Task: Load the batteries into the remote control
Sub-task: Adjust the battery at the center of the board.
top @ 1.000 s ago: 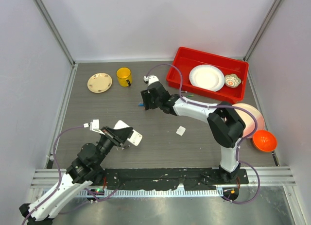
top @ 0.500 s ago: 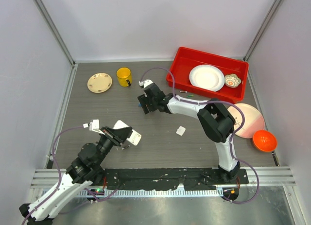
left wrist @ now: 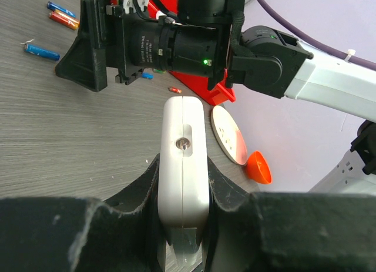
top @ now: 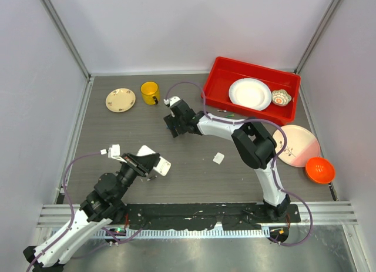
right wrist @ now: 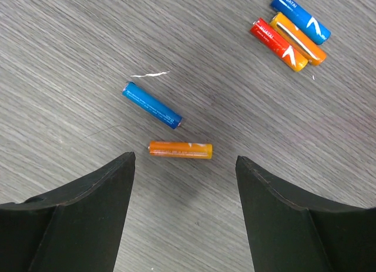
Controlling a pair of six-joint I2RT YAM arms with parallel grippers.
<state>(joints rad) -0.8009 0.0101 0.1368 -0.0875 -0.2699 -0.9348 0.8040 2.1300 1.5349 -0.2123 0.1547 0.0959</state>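
Now you're at the pickup: your right gripper (right wrist: pixel 184 166) hangs wide open over an orange battery (right wrist: pixel 180 150) near the middle of the table (top: pixel 117 137). Your left gripper (left wrist: pixel 183 181) clamps the remote control (left wrist: pixel 184 148) around its middle. Next, descend and close.

We see the remote control (left wrist: pixel 184 160) at the lower centre of the left wrist view. It is a white slab with rounded corners and a small round screw recess, pinched along both long edges by the left gripper (left wrist: pixel 184 173). In the right wrist view we count five batteries (right wrist: pixel 180 149) lying flat. An orange battery sits near the centre, with a blue battery (right wrist: pixel 151 105) just up and left of it, apart. At the upper right, a second blue (right wrist: pixel 301 16), a second orange (right wrist: pixel 296 38) and a red battery (right wrist: pixel 279 44) are packed side by side.
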